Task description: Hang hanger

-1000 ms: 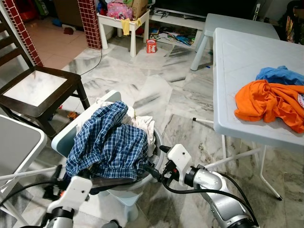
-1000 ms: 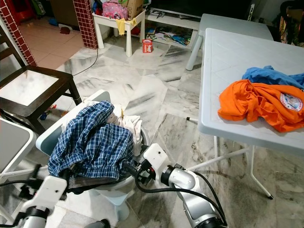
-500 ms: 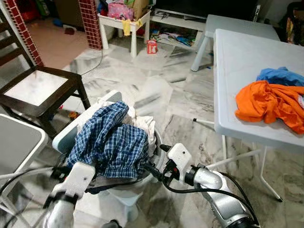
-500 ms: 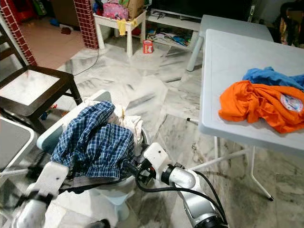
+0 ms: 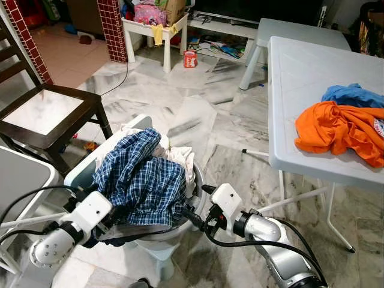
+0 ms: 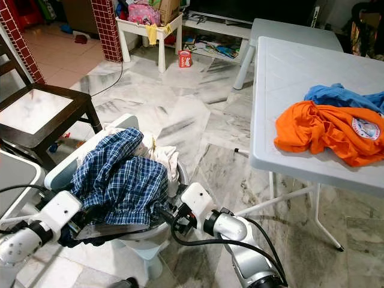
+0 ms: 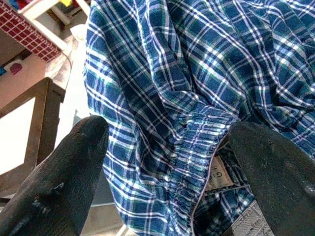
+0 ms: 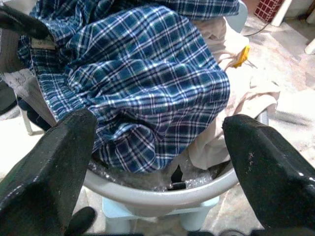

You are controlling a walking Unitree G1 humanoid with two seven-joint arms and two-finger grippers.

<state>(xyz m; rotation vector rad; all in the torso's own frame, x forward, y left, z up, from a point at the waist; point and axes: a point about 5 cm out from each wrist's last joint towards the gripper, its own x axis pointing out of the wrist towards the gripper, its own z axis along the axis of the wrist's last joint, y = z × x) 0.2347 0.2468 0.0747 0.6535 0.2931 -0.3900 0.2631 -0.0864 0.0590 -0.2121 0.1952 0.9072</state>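
Note:
A blue plaid garment (image 5: 141,180) is heaped over a grey basin (image 8: 162,194) that stands on a pale blue stool (image 5: 84,171). Cream cloth (image 5: 180,159) lies under it, with a yellow clothes peg (image 8: 241,55) on top. My left gripper (image 5: 113,221) is open at the garment's near left edge; in the left wrist view the elastic waistband (image 7: 197,147) hangs between its fingers (image 7: 74,162). My right gripper (image 5: 192,215) is open at the basin's right rim, pointing at the plaid garment (image 8: 147,73). I cannot make out a hanger.
A dark wooden chair (image 5: 42,117) stands to the left, with a grey tabletop (image 5: 18,180) near it. On the right, a white folding table (image 5: 300,90) carries an orange shirt (image 5: 336,129) and a blue cloth (image 5: 354,95). Marble floor (image 5: 198,114) stretches ahead.
My left arm has turned and now reaches in from the left, bringing its gripper to the plaid garment's edge. The right gripper has stayed by the basin.

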